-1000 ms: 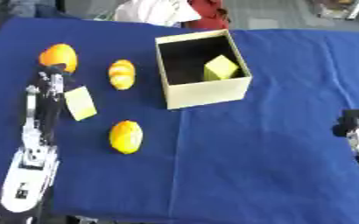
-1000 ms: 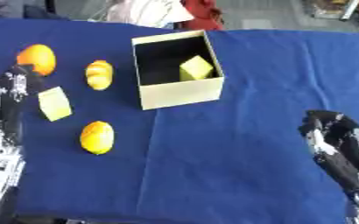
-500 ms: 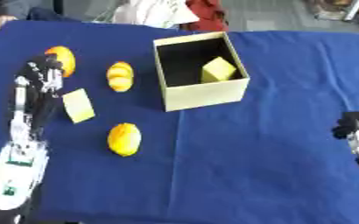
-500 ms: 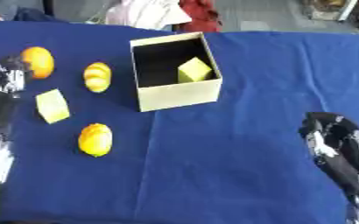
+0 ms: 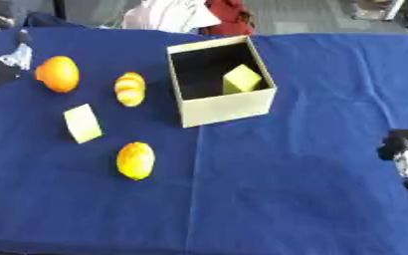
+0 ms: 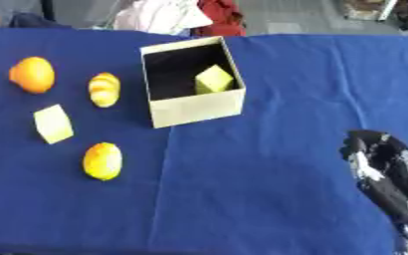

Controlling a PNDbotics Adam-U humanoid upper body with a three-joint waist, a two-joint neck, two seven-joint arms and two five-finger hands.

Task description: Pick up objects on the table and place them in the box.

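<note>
Right hand (image 6: 383, 174) hovers over lower right of tabletop (image 6: 268, 189), fingers (image 6: 364, 144) curled, holding nothing. Left hand (image 5: 12, 55) at left edge, fingers not readable. Box (image 6: 193, 82) w/ yellow block (image 6: 214, 79) inside.

Lab-like room: blue-clothed table (image 5: 286, 199), grey floor (image 6: 303, 17).

The left hand (image 5: 7, 60) is cut off at the left edge and blurred; the right hand (image 6: 383, 172) runs past the lower right corner.
</note>
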